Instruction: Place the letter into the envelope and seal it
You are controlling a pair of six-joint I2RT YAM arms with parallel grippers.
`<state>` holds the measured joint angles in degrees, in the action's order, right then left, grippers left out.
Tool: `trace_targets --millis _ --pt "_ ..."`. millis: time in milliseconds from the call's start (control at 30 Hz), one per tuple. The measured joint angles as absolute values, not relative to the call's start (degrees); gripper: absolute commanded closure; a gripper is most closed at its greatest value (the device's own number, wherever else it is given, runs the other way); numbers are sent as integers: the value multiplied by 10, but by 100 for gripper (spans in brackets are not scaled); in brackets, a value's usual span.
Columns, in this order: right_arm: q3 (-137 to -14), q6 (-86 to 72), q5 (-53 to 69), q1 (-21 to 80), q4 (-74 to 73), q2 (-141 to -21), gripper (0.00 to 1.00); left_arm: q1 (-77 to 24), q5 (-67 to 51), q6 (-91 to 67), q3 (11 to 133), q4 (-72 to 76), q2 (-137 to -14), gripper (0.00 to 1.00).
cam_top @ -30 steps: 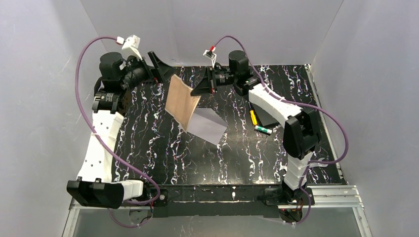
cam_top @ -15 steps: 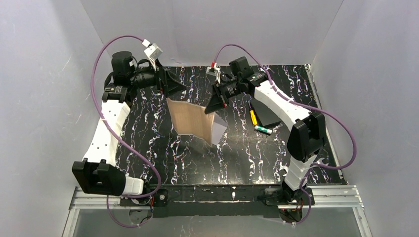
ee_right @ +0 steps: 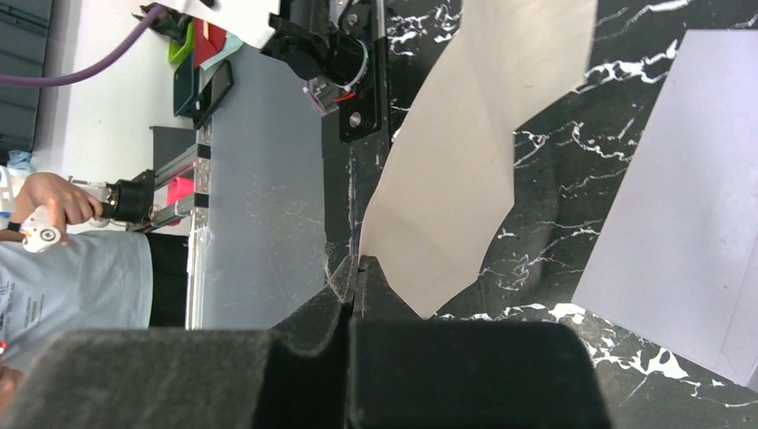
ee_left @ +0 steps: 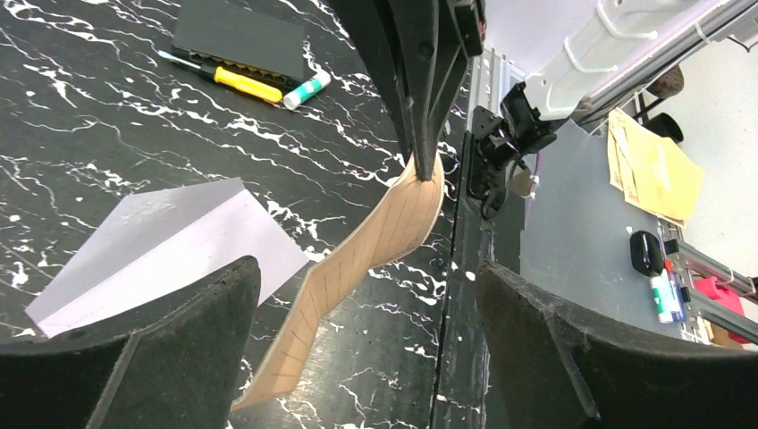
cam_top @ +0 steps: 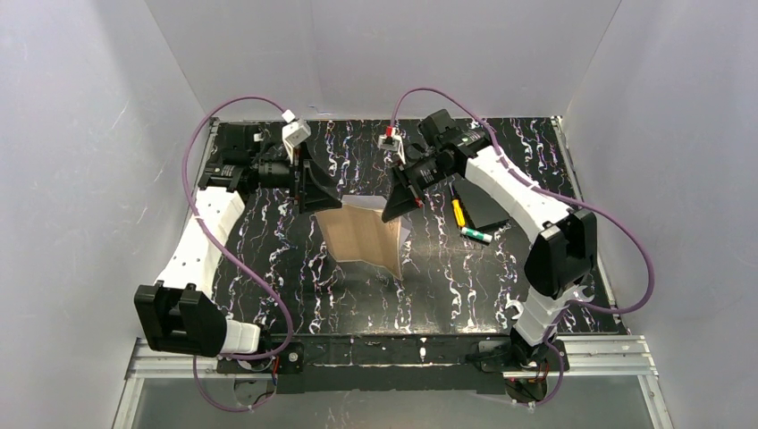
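The cream-tan letter [cam_top: 362, 239] hangs bowed over the middle of the table, with its lower edge well above the surface. My right gripper [cam_top: 391, 212] is shut on its upper right corner; in the right wrist view the fingers [ee_right: 357, 268] pinch the sheet [ee_right: 483, 134]. The pale envelope [ee_left: 179, 250] lies flat behind the letter, and from above only a sliver [cam_top: 405, 235] shows. My left gripper [cam_top: 322, 192] stands open by the letter's upper left corner, holding nothing. In the left wrist view the letter [ee_left: 384, 232] crosses between its spread fingers [ee_left: 179, 357] without touching them.
A small black box [cam_top: 487, 207], a yellow pen [cam_top: 459, 213] and a green-capped white stick [cam_top: 476, 235] lie to the right of the envelope, under the right arm. White walls close the table in on three sides.
My right gripper has carried the letter nearer and lower, over the envelope. The left arm has swung in from the far left corner to the letter's left edge, with its jaws a little wider.
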<state>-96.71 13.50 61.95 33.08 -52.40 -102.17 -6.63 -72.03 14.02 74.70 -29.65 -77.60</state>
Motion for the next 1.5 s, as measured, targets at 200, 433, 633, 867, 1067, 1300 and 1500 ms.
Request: trace_targets --millis 200,433,633,867,1067,1300,1500 --pt "-965 134 646 331 -525 -997 99 -90 -708 197 736 -343 -785 12" --pt "-938 128 654 331 -522 -972 99 -95 -683 274 738 -413 -843 17" --pt "-929 123 656 331 -522 -961 99 -95 -662 349 766 -491 -858 48" --pt "-926 123 653 335 -522 -958 99 -95 -662 385 780 -527 -856 59" --pt "-920 123 646 339 -526 -953 99 -95 -665 390 780 -534 -852 70" --pt "-920 127 638 344 -527 -948 99 -96 -662 389 780 -537 -847 100" --pt "-920 129 627 345 -529 -948 95 -96 -666 389 780 -538 -844 100"
